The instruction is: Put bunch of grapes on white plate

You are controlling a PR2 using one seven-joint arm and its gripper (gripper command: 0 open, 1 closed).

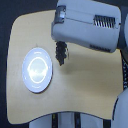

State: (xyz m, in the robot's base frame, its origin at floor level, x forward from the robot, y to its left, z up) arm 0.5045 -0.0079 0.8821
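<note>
The white plate (37, 70) lies on the wooden table at the exterior view's left, its centre bare and glossy. The bunch of grapes (60, 54), dark and narrow, hangs roughly upright just right of the plate's rim, under the front of my large grey-white arm (87, 24). The arm comes in from the upper right and covers the top of the bunch. My gripper's fingers are hidden behind the arm's housing, so their state does not show. The lower tip of the bunch seems to be at or just above the table surface.
The light wooden table (85, 85) has rounded corners, and dark floor surrounds it. Its near edge runs along the bottom of the view. A white part of the robot's body (121, 112) stands at the lower right corner.
</note>
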